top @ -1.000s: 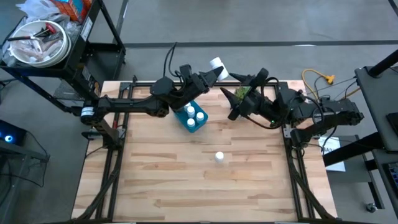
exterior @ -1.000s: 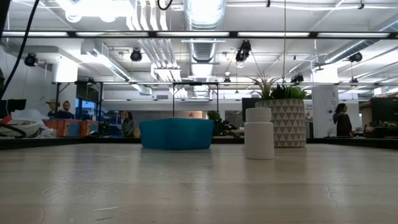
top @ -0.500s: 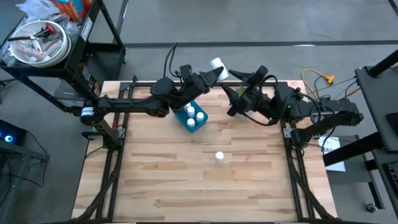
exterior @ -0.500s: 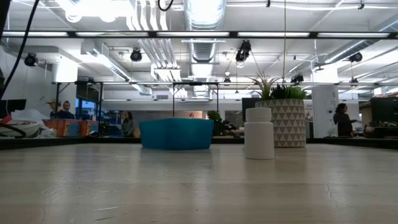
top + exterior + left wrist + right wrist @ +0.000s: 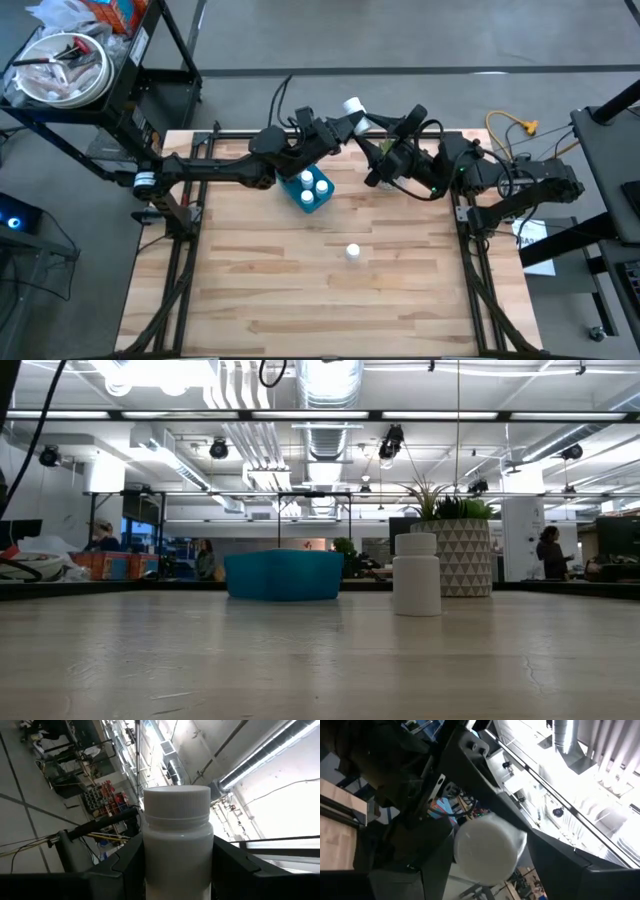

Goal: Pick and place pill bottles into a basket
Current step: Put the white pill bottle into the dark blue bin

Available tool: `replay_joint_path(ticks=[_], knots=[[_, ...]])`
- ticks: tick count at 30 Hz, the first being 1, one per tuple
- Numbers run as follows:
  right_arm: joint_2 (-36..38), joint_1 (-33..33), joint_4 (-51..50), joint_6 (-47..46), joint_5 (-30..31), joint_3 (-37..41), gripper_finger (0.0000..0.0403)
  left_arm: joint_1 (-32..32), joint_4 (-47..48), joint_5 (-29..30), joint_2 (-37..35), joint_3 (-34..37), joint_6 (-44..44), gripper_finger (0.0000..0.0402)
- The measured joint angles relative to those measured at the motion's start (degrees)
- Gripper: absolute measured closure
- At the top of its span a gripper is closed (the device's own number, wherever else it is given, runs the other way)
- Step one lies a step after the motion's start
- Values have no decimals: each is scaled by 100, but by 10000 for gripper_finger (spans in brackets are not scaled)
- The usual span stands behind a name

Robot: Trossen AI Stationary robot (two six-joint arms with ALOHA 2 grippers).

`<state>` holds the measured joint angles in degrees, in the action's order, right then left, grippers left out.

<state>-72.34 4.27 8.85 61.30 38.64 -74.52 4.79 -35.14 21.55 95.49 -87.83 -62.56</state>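
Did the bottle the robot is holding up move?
Yes. The left gripper carried its pill bottle slightly toward the right arm, farther from the basket.

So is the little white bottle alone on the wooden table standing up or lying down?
Standing up. The small white cylindrical pill bottle rests on its base with its round cap on top in the low view; from above only its round cap shows on the wooden table.

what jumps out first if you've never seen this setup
A white pill bottle held up in the air at the table's far edge, clamped in the left gripper with the right gripper closing around it from the other side. Below it sits the blue basket with bottles inside, and one lone bottle stands mid-table.
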Motion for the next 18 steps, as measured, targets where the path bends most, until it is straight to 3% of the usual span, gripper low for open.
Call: replay_joint_path(ticks=[10, 18], knots=[[0, -37, -123, -197, 31, 8, 160, 8, 17, 72, 10, 0, -5, 236], [0, -92, -148, -269, 49, 8, 183, 8, 11, 224, 10, 0, 36, 236]])
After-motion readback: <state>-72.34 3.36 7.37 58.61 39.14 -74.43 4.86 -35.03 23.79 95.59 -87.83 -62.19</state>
